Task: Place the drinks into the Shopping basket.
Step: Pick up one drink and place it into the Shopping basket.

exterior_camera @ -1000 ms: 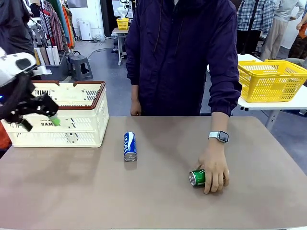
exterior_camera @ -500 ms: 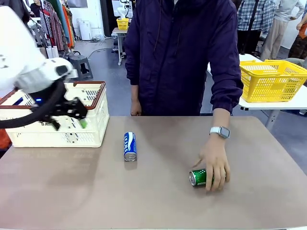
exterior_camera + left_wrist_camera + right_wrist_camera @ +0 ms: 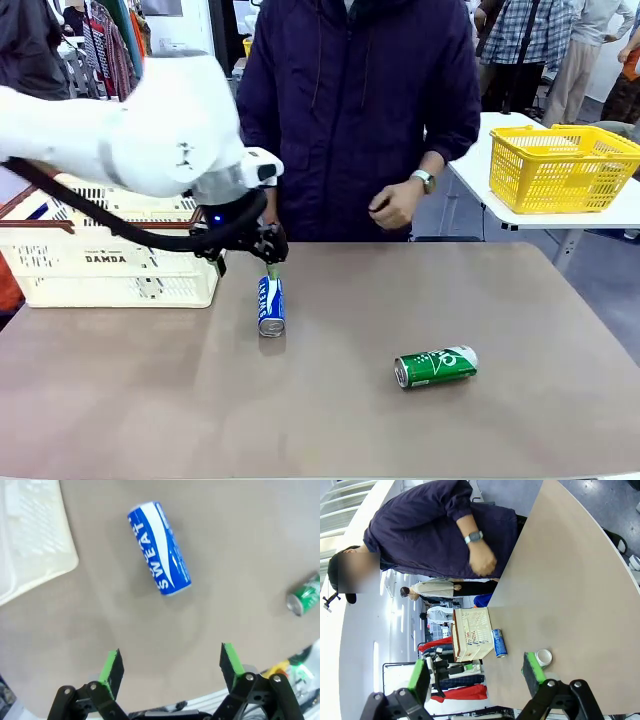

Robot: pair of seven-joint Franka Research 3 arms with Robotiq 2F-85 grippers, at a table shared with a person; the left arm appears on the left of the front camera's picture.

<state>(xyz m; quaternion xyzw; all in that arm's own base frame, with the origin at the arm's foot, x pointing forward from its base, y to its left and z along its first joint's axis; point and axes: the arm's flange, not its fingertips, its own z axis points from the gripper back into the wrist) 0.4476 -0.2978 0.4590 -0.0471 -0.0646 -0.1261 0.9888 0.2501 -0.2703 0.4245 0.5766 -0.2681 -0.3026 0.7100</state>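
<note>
Blue can [image 3: 271, 305] lies on its side near the basket [image 3: 110, 262], the left gripper [image 3: 170, 662], swung over from the basket, poised above with fingers wide to straddle it; the right gripper [image 3: 475, 672] gapes empty, and the person's hand [image 3: 392, 207] has left the green can [image 3: 436, 366].

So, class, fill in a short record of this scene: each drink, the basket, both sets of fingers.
Shopping basket: on the table's left end
blue and white can: on its side, near the basket
green can: on its side, toward the robot's right
left fingers: open, above the blue and white can, not touching
right fingers: open, empty
</note>
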